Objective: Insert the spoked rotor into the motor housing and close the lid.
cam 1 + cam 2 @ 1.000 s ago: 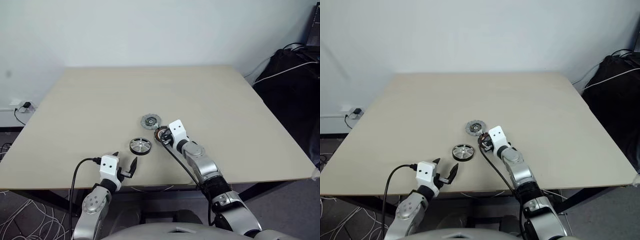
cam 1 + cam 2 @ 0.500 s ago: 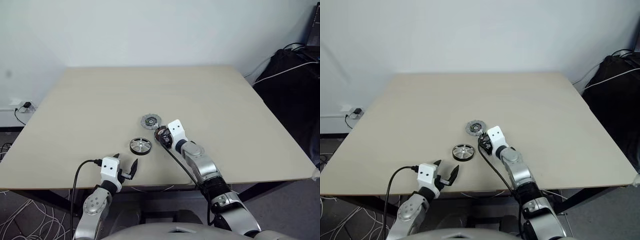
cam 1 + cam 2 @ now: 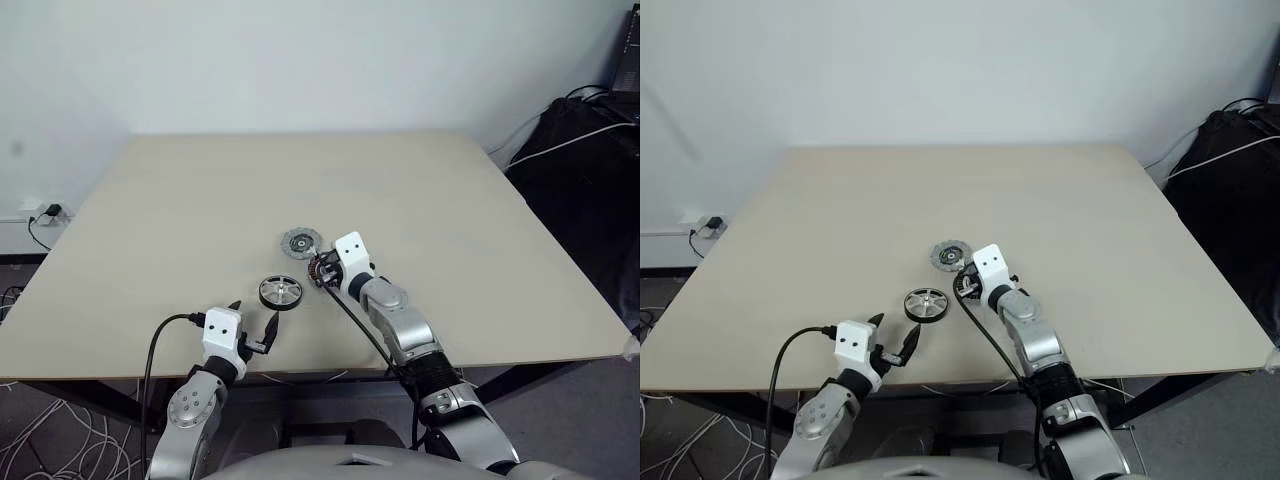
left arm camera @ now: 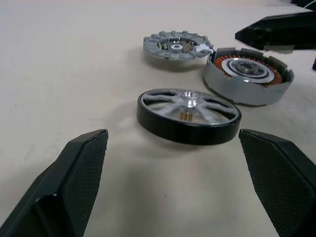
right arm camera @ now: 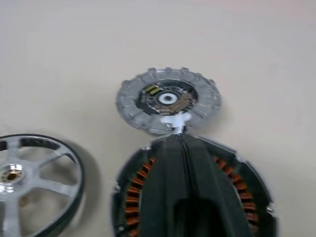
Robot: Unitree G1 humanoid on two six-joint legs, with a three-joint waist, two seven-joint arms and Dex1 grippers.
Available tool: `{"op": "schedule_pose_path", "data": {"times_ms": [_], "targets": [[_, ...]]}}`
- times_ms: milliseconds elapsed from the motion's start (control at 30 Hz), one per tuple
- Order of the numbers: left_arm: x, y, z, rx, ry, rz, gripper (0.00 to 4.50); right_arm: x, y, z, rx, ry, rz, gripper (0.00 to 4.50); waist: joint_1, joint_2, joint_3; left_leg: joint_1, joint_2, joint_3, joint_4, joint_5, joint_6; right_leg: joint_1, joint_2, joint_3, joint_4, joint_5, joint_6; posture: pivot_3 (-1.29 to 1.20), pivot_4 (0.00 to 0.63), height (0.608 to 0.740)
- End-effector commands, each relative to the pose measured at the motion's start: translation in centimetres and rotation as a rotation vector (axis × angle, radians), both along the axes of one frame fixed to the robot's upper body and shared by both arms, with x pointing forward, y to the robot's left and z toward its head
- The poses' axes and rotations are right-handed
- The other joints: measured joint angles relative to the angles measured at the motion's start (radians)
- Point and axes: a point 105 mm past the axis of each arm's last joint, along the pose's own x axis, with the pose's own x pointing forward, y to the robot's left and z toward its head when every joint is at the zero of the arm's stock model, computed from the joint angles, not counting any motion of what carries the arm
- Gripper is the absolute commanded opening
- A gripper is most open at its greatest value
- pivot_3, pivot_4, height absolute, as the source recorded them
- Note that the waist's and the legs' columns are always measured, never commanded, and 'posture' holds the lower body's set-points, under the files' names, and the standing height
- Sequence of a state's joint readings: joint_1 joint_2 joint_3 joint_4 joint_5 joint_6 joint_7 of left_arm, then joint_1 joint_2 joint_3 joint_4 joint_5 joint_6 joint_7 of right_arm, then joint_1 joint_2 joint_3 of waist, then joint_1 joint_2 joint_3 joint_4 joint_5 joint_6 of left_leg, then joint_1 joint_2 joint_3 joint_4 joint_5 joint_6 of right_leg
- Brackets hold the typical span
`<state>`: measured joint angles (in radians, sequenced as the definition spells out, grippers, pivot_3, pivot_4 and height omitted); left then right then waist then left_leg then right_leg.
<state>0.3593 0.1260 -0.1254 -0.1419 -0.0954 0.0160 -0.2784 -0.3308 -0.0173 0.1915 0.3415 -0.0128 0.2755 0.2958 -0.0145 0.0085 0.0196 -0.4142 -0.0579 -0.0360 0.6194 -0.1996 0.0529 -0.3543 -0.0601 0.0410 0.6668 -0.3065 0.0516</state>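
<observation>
1. My left gripper (image 3: 252, 327) hangs over the near table (image 3: 180, 200) edge with its fingers (image 4: 79, 170) spread wide, holding nothing.
2. The rotor (image 4: 189, 114) lies flat on the table just ahead of those fingers, hub up, apart from both.
3. My right gripper (image 5: 183, 148) has its fingers pressed together, tips over the housing (image 4: 248, 74); whether they touch it I cannot tell.
4. The housing sits upright on the table, copper windings exposed, just right of the rotor and not touching it.
5. The lid (image 5: 168, 100) lies flat just beyond the housing, its white tab at the housing's far rim.
</observation>
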Motion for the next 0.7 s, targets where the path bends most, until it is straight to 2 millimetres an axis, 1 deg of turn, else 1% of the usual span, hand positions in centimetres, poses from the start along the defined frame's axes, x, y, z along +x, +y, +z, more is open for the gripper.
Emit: {"op": "schedule_pose_path", "data": {"times_ms": [33,200,333,700], "targets": [[0.5,-0.1,1.8,0.001,-0.061,0.002,4.50,0.4,1.0,1.2,-0.003,-0.036,0.014,0.03,0.000,0.000,0.000,0.000,0.000,0.000,0.000,0.000,0.000,0.000,0.000,0.000,0.000,0.000,0.000,0.00,0.000,0.740],[0.3,0.0,1.6,0.002,-0.054,0.008,4.50,0.2,1.8,0.8,-0.024,-0.022,0.038,0.03,0.000,0.000,0.000,0.000,0.000,0.000,0.000,0.000,0.000,0.000,0.000,0.000,0.000,0.000,0.000,0.00,0.000,0.740],[0.3,0.1,1.5,0.003,-0.051,0.008,4.50,0.2,1.8,0.4,-0.042,-0.015,0.034,0.03,0.000,0.000,0.000,0.000,0.000,0.000,0.000,0.000,0.000,0.000,0.000,0.000,0.000,0.000,0.000,0.00,0.000,0.740],[0.5,0.4,0.8,0.003,-0.045,0.008,4.50,0.5,-0.3,-0.6,-0.069,0.021,-0.027,0.03,0.000,0.000,0.000,0.000,0.000,0.000,0.000,0.000,0.000,0.000,0.000,0.000,0.000,0.000,0.000,0.00,0.000,0.740]]}}
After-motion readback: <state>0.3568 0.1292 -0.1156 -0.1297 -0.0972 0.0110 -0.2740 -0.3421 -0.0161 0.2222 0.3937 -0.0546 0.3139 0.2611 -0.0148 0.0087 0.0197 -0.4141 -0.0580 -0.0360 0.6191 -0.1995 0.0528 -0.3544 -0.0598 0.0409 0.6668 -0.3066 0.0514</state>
